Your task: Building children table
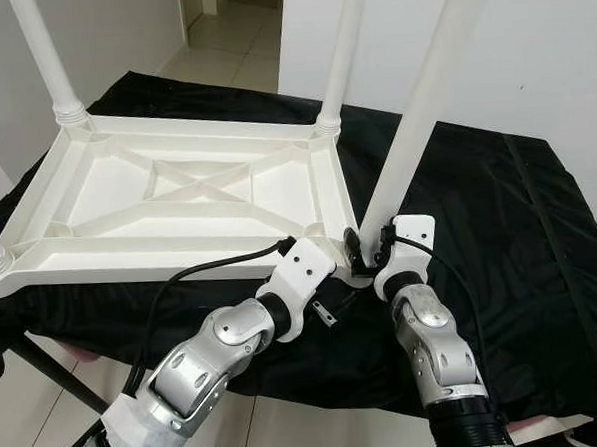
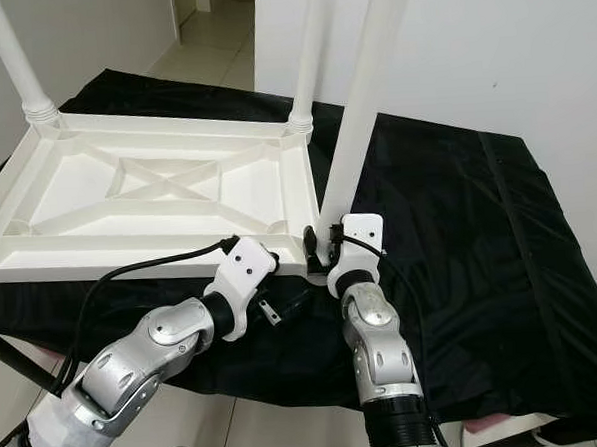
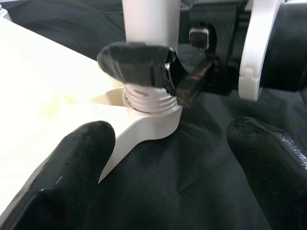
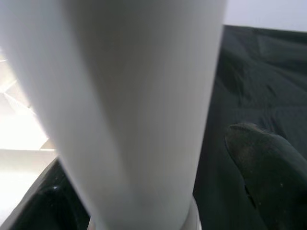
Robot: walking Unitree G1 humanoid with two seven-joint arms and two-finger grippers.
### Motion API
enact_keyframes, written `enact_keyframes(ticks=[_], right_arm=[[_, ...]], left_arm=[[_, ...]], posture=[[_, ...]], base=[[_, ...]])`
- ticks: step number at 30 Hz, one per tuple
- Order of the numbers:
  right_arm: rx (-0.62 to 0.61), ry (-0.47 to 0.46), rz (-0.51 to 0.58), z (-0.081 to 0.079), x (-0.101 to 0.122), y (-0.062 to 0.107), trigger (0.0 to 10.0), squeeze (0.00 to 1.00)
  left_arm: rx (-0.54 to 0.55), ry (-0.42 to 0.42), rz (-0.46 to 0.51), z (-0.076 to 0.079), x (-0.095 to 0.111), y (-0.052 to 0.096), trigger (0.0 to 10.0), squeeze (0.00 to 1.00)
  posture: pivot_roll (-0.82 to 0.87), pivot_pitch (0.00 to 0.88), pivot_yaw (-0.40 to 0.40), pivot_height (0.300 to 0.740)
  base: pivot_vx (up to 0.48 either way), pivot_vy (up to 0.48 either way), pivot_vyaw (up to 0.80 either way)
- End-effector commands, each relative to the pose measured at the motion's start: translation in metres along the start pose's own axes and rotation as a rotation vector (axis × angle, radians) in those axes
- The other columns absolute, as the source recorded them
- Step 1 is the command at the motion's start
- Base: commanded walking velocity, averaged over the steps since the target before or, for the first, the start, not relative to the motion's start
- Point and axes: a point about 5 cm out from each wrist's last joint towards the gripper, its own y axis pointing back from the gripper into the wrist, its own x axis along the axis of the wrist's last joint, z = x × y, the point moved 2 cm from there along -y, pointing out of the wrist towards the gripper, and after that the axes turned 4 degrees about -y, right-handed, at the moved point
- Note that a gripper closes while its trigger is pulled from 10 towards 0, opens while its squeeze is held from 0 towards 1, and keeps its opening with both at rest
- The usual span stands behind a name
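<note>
White plastic tabletop (image 1: pixel 177 205) lies upside down on a black cloth (image 1: pixel 501 273) over a stand, underside ribs up, presumably so the legs can go into the corner sockets from above. I count legs standing at the far-left corner (image 1: pixel 44 57) and the far-right corner (image 1: pixel 340 56); a stub shows at the near-left edge. The fourth leg (image 1: pixel 418 107) stands at the near-right corner, leaning a little, its threaded foot sitting in the socket (image 3: pixel 151 103), so I judge it is being seated or screwed home. My right gripper (image 1: pixel 372 248) reaches up from below with the forearm nearly vertical, fingers open around the leg just above the socket. My left gripper (image 3: pixel 172 158) comes in low from the left, elbow bent, fingers (image 3: pixel 79 163) spread wide and holding nothing, aimed at that same corner, likely to steady it.
</note>
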Motion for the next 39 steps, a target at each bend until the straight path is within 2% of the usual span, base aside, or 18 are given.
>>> enact_keyframes(ticks=[1,2,3,4,6,7,8,15,17,21,24,25,26,29,39], right_arm=[[0.052,0.004,0.0,0.005,0.003,-0.004,10.0,0.12],[0.052,0.004,0.0,0.005,0.003,-0.004,10.0,0.12],[0.117,0.032,-0.001,0.007,0.005,-0.008,10.0,0.0],[0.117,0.032,-0.001,0.007,0.005,-0.008,10.0,0.0],[0.232,0.102,-0.023,0.011,0.004,-0.012,10.0,0.0],[0.232,0.102,-0.023,0.011,0.004,-0.012,10.0,0.0],[0.321,0.152,-0.046,0.011,0.001,-0.014,10.0,0.0],[0.514,0.256,-0.098,0.003,-0.008,-0.02,10.0,0.0],[0.514,0.256,-0.098,0.003,-0.008,-0.02,10.0,0.0],[0.599,0.278,-0.117,0.001,-0.011,-0.028,10.0,0.0],[0.599,0.278,-0.117,0.001,-0.011,-0.028,10.0,0.0],[0.61,0.271,-0.113,0.001,-0.01,-0.031,9.4,0.0],[0.618,0.257,-0.109,0.002,-0.009,-0.035,0.0,0.0],[0.623,0.239,-0.111,0.004,-0.009,-0.039,0.0,0.0],[0.602,0.198,-0.118,0.015,-0.014,-0.036,0.0,0.0]], left_arm=[[-0.14,-0.011,0.004,0.01,0.0,-0.002,10.0,0.0],[-0.14,-0.011,0.004,0.01,0.0,-0.002,10.0,0.0],[-0.14,-0.011,0.004,0.01,0.0,-0.002,10.0,0.0],[-0.14,-0.011,0.004,0.01,0.0,-0.002,10.0,0.0],[-0.14,-0.013,0.005,0.01,0.0,-0.002,10.0,0.0],[-0.14,-0.013,0.005,0.01,0.0,-0.002,10.0,0.0],[-0.139,-0.015,0.005,0.009,0.0,-0.002,10.0,0.0],[-0.14,-0.022,0.008,0.008,0.001,-0.002,10.0,0.0],[-0.14,-0.022,0.008,0.008,0.001,-0.002,10.0,0.0],[-0.144,-0.028,0.007,0.008,0.001,-0.002,10.0,0.0],[-0.144,-0.028,0.007,0.008,0.001,-0.002,10.0,0.0],[-0.144,-0.029,0.007,0.008,0.002,-0.002,10.0,0.0],[-0.144,-0.028,0.006,0.008,0.001,-0.002,10.0,0.0],[-0.142,-0.023,0.004,0.009,0.001,-0.001,10.0,0.0],[-0.145,-0.01,-0.002,0.01,-0.001,0.0,10.0,0.0]], posture=[[0.16,0.012,-0.126,0.74],[0.16,0.012,-0.126,0.74],[0.16,0.009,-0.127,0.74],[0.16,0.009,-0.127,0.74],[0.16,0.002,-0.13,0.74],[0.16,0.002,-0.13,0.74],[0.16,0.0,-0.129,0.74],[0.17,0.0,-0.119,0.74],[0.17,0.0,-0.119,0.74],[0.17,0.0,-0.119,0.74],[0.17,0.0,-0.119,0.74],[0.17,0.0,-0.12,0.74],[0.18,0.0,-0.122,0.74],[0.18,0.0,-0.123,0.74],[0.17,0.001,-0.12,0.74]], base=[[0.0,0.0,0.0],[0.0,0.0,0.0],[0.0,0.0,0.0],[0.0,0.0,0.0],[0.0,0.0,0.0],[0.0,0.0,0.0],[0.0,0.0,0.0],[0.0,0.0,0.0],[0.0,0.0,0.0],[0.0,0.0,0.0],[0.0,0.0,0.0],[0.0,0.0,0.0],[0.0,0.0,0.0],[0.0,0.0,0.0],[0.0,0.0,0.0]])
